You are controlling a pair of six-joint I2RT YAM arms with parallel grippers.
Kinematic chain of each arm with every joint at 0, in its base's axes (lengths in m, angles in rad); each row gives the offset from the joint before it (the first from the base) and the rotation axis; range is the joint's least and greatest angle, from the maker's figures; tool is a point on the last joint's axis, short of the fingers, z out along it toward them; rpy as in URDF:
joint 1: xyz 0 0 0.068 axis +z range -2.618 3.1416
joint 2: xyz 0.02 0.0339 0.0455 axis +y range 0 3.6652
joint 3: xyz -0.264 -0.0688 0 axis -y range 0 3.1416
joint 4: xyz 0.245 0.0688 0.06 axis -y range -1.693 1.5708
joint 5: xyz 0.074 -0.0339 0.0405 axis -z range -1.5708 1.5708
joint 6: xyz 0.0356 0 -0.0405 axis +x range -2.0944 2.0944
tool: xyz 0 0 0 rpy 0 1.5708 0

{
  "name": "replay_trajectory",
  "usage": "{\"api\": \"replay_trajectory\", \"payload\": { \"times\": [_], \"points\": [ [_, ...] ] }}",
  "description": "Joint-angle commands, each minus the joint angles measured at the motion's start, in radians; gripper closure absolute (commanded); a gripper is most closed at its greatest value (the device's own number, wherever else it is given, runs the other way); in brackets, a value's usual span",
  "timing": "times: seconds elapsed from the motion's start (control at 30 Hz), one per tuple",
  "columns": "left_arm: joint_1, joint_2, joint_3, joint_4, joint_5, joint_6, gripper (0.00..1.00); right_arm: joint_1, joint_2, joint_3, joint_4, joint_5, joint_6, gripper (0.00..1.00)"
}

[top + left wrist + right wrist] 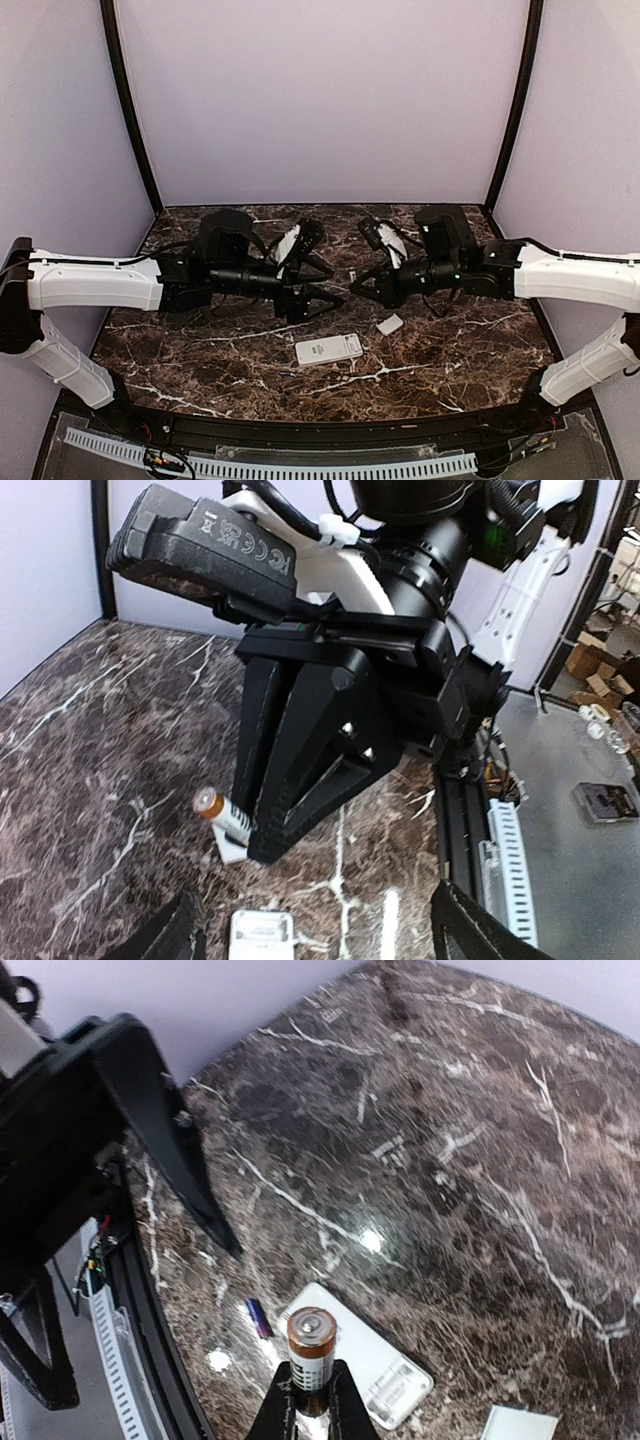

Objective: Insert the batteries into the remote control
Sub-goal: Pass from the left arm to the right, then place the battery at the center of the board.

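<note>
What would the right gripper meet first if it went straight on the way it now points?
Probably the remote control, lying just beyond the battery that the right gripper is shut on. Depth is unclear; it could hit bare table instead.

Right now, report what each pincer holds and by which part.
Right pincer clamps a battery by its lower body, with the copper-coloured end sticking out free. Left pincer is open and holds nothing.
</note>
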Motion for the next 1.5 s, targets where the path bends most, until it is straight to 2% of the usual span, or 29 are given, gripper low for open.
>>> {"api": "replay_trajectory", "payload": {
  "times": [0.0,0.17,0.27,0.33,0.53,0.8,0.9,1.03,1.17,1.47],
  "points": [
    [-0.004,0.019,-0.109,-0.068,-0.193,0.087,0.23,-0.017,0.101,0.026,-0.146,0.097,0.161,1.0],
    [-0.006,0.066,-0.182,-0.066,-0.269,0.206,0.19,-0.064,0.213,0.038,-0.209,0.097,0.276,1.0],
    [-0.006,0.147,-0.142,-0.155,-0.301,0.272,0.16,-0.077,0.288,0.097,-0.329,0.133,0.288,1.0],
    [-0.006,0.189,-0.101,-0.221,-0.306,0.274,0.15,-0.075,0.337,0.14,-0.437,0.142,0.274,1.0],
    [-0.005,0.215,-0.084,-0.259,-0.265,0.27,0.14,-0.043,0.407,0.163,-0.664,0.11,0.276,1.0],
    [-0.005,0.188,-0.069,-0.326,-0.257,0.3,0.13,0.017,0.504,0.192,-0.79,0.116,0.3,1.0],
    [-0.005,0.182,-0.067,-0.32,-0.258,0.298,0.13,0.017,0.536,0.202,-0.806,0.123,0.292,0.96],
    [-0.006,0.183,-0.067,-0.331,-0.267,0.307,0.13,0.021,0.571,0.213,-0.824,0.14,0.281,0.79],
    [-0.006,0.18,-0.063,-0.331,-0.268,0.309,0.13,0.021,0.583,0.228,-0.832,0.153,0.278,0.68],
    [-0.005,0.179,-0.059,-0.333,-0.27,0.315,0.13,0.021,0.614,0.318,-0.865,0.223,0.246,0.64]
  ]
}}
